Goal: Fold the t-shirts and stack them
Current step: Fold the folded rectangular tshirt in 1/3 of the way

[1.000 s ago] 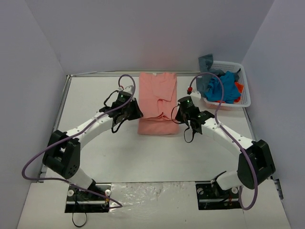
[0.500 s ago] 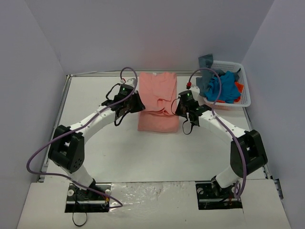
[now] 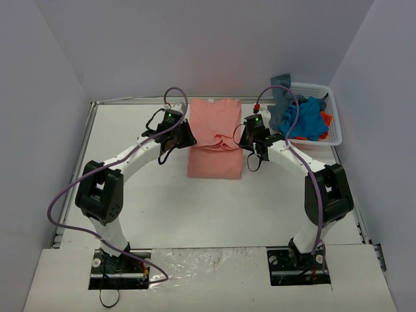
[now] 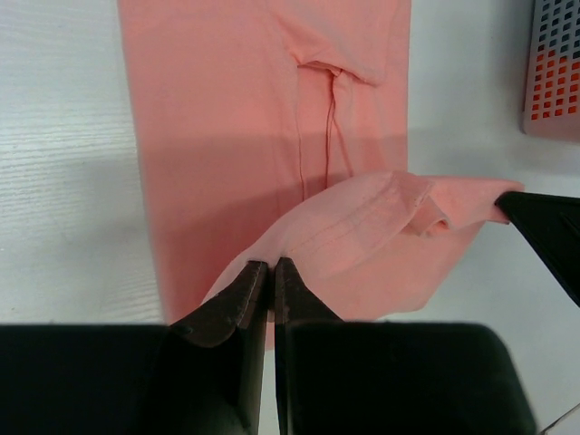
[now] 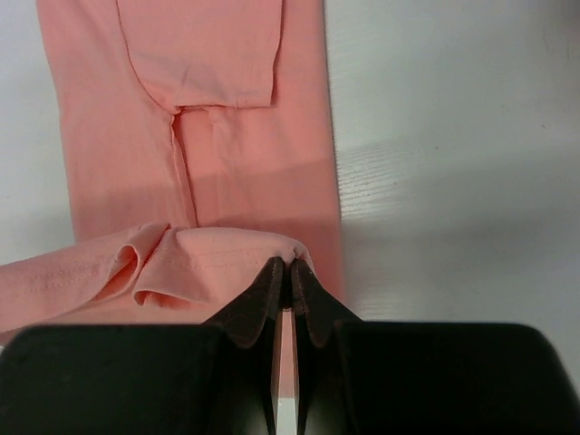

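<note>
Grip check on the pink shirt (image 4: 227, 118): it's lying on the table (image 3: 195, 214) as a long folded strip, and I've got one end of it pinched at both corners. My left gripper (image 4: 272, 272) is clamped tight on the left corner and my right gripper (image 5: 290, 272) is clamped on the right one. The cloth between them sags in a loose, wrinkly band, lifted off the layer underneath and throwing a shadow on it. Ahead of both sets of fingertips the rest of the shirt runs away flat, with a folded-in sleeve lying on top. On my left wrist cam the right gripper's black tip shows off to the right, holding the other end of that same edge. Farther out past my right gripper, well clear of the pink shirt, sits the white basket (image 3: 336, 133) with more shirts heaped in it: a blue shirt (image 3: 305, 120), a grey shirt (image 3: 281, 84) poking up at its far-left corner, and a bit of an orange shirt (image 3: 326, 119).
</note>
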`<move>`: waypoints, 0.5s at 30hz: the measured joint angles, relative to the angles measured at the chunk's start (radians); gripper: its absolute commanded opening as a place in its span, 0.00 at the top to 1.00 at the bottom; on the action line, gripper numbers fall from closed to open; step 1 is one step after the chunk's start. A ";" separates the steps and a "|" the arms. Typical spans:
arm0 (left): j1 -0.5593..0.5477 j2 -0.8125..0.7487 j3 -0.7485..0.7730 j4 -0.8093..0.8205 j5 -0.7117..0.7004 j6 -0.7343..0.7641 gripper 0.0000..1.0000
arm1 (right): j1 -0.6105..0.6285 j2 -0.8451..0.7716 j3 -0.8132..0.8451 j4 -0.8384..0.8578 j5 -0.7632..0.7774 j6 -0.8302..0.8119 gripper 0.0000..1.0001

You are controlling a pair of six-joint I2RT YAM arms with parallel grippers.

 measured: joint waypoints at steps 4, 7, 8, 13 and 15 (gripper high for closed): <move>0.002 0.027 0.022 -0.002 0.005 0.003 0.98 | -0.011 0.051 0.033 0.011 -0.015 -0.008 1.00; 0.005 0.043 0.041 -0.005 0.010 0.008 0.97 | -0.017 0.081 0.054 0.012 -0.026 -0.019 1.00; 0.009 0.052 0.050 -0.005 0.013 0.011 0.98 | -0.018 0.090 0.061 0.012 -0.028 -0.021 1.00; 0.031 0.086 0.089 -0.006 0.041 0.016 0.98 | -0.027 0.122 0.101 0.012 -0.039 -0.027 1.00; 0.039 0.101 0.105 -0.006 0.050 0.016 0.97 | -0.031 0.130 0.115 0.013 -0.044 -0.030 1.00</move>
